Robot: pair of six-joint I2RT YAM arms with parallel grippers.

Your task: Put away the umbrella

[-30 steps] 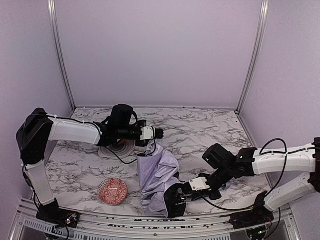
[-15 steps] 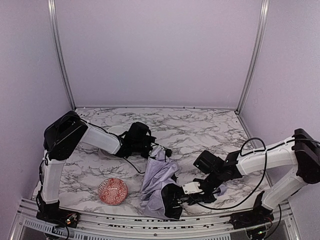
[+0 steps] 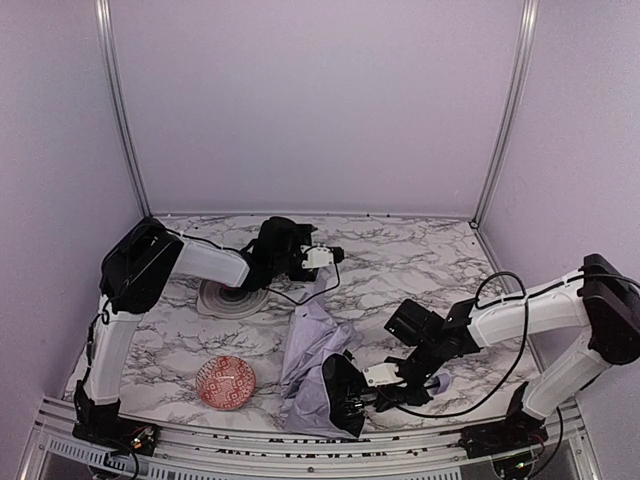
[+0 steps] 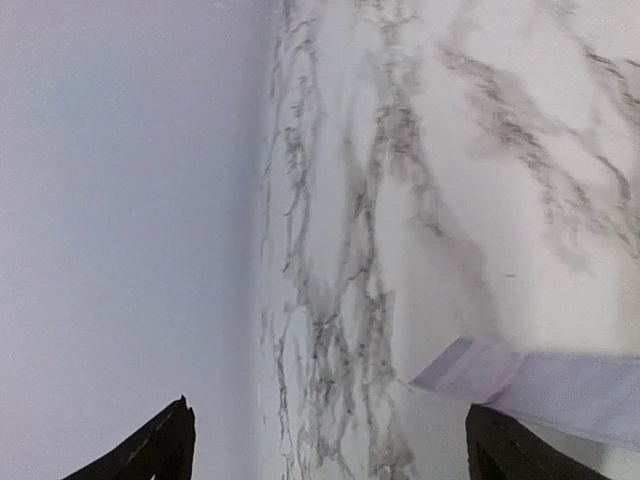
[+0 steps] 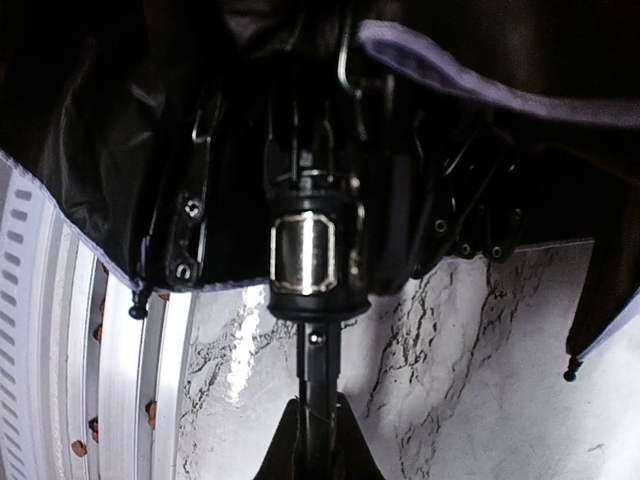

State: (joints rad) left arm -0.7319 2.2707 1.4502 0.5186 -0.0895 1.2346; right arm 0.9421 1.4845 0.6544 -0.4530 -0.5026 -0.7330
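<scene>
Top external: left arm [image 3: 205, 262] extends along rear of table [image 3: 420, 250], left gripper [image 3: 335, 257] spread, empty; right arm [image 3: 510, 315] bent inward, right gripper [image 3: 358, 392] clamped on umbrella [image 3: 312, 345] shaft.

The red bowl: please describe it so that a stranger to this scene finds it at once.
On the white marble table, go to the near left part. Left of the crumpled pale lavender folding umbrella sits a small round red patterned bowl. Unlike the flat white disc behind it, it is hollow and patterned in red and white.
</scene>
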